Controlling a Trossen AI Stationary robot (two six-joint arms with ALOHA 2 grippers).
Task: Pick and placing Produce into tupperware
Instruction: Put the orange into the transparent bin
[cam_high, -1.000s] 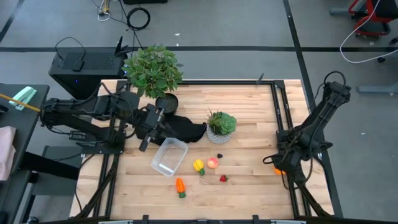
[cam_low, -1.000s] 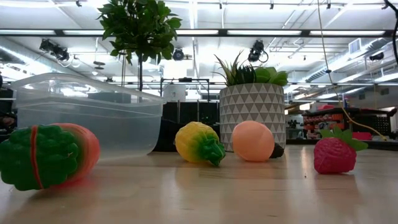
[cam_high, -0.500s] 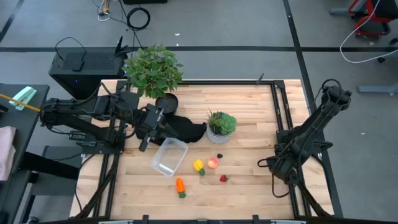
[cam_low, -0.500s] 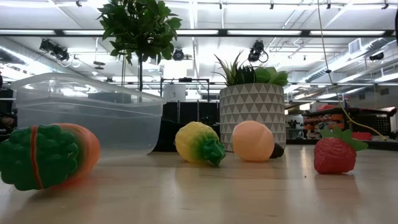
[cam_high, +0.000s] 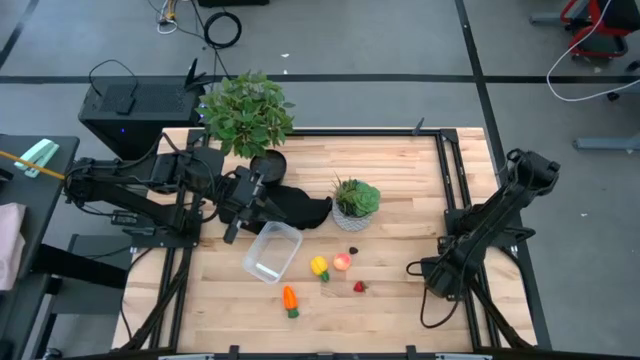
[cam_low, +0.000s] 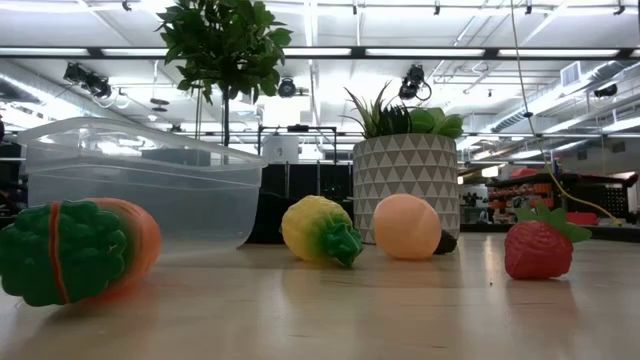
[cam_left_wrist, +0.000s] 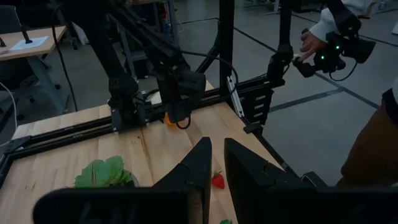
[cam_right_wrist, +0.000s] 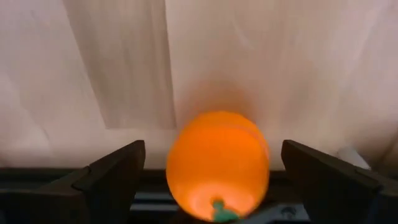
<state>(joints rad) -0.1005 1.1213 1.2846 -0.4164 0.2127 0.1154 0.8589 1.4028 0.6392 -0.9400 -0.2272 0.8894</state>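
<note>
The right gripper (cam_right_wrist: 214, 168) has dropped lower over the wooden desk (cam_high: 390, 290), fingers spread wide around a smooth round orange (cam_right_wrist: 217, 163), not gripping it.

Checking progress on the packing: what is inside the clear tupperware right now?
The tupperware looks empty in the high view; only wood shows through its clear base. No produce is inside.

Wooden surface (cam_low: 400, 320), seen at its own level. No end effector shows to place things by.
- Carrot (cam_low: 75, 250): on its side, green top foremost.
- Clear tupperware (cam_low: 140, 185): behind the carrot.
- Yellow piece (cam_low: 320, 230): green stem.
- Pink-red fruit (cam_low: 406, 226): before the patterned pot (cam_low: 405, 170).
- Strawberry (cam_low: 538, 243): apart.
- Leafy plant (cam_low: 225, 45): farther back.
</note>
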